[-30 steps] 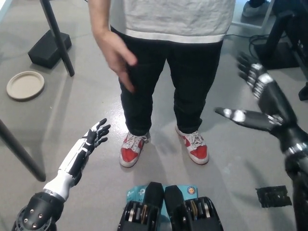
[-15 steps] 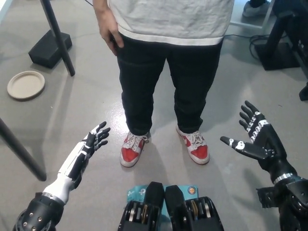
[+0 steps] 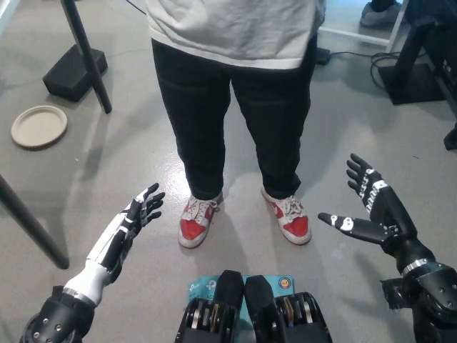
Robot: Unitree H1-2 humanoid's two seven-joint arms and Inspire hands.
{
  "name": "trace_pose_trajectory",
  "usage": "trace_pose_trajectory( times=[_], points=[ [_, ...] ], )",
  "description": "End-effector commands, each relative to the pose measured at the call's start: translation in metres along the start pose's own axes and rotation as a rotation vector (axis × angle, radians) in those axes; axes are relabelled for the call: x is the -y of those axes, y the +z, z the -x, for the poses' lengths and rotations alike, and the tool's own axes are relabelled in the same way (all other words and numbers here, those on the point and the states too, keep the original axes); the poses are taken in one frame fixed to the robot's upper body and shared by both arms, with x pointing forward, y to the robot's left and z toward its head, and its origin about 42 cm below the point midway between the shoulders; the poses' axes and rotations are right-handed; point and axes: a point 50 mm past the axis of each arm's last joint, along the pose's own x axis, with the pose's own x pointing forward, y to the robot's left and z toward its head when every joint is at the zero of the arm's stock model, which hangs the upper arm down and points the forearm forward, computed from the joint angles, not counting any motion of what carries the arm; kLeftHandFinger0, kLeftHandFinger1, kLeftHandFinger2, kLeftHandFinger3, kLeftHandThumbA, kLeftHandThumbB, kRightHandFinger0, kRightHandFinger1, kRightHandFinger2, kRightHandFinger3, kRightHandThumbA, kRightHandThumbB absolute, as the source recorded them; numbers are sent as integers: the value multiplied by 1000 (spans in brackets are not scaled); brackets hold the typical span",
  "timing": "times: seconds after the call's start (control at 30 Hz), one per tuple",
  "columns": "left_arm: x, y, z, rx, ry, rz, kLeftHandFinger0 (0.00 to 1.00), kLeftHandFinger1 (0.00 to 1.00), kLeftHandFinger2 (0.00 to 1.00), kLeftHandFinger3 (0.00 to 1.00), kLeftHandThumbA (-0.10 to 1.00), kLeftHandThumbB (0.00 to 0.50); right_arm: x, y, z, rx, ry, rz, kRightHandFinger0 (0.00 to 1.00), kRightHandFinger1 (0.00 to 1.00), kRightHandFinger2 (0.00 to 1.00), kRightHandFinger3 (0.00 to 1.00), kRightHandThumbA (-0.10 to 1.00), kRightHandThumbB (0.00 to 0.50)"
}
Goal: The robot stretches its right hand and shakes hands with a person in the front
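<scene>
A person [image 3: 235,93] in a grey shirt, black trousers and red-and-white shoes stands right in front of me, with neither of their hands in view. My black right hand [image 3: 371,207] hangs low at the right, open with fingers spread, about level with the person's right-side shoe [image 3: 289,216] and apart from it. At the lower left my white left hand [image 3: 141,207] rests open, just left of the other shoe [image 3: 194,221].
A black pole [image 3: 86,53] and a black block [image 3: 73,70] stand at the upper left beside a tan round plate [image 3: 38,126] on the grey floor. A dark bar [image 3: 28,223] crosses the left edge. Black stand bases and cables [image 3: 410,68] sit at the upper right.
My right hand has dropped from high on the right down towards my body, staying open. The person's hand has drawn back out of view and their torso has shifted slightly left. The left hand stays put.
</scene>
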Motion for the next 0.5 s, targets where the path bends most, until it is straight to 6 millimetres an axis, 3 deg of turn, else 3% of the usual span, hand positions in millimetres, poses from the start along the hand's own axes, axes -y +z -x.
trace_pose_trajectory(
  times=[0.0,0.07,0.27,0.4,0.47],
  points=[
    [-5,10,-3,47,9,-8,1000,1000,1000,1000,1000,353,3,13,-11,49,3,90,1000,1000,1000,1000,1000,462],
    [-7,11,-4,52,15,-24,1000,1000,1000,1000,1000,355,2,14,-13,60,3,136,1000,1000,1000,1000,1000,420],
    [-7,12,-4,41,10,-23,1000,1000,1000,1000,1000,368,1,13,-15,57,29,138,1000,1000,1000,1000,1000,393],
    [-8,14,-5,40,12,-25,1000,1000,1000,1000,1000,372,-1,13,-16,54,46,182,1000,1000,1000,1000,1000,322],
    [-8,14,-5,40,13,-25,1000,1000,1000,1000,1000,372,-1,13,-16,54,46,183,1000,1000,1000,1000,1000,320]
  ],
)
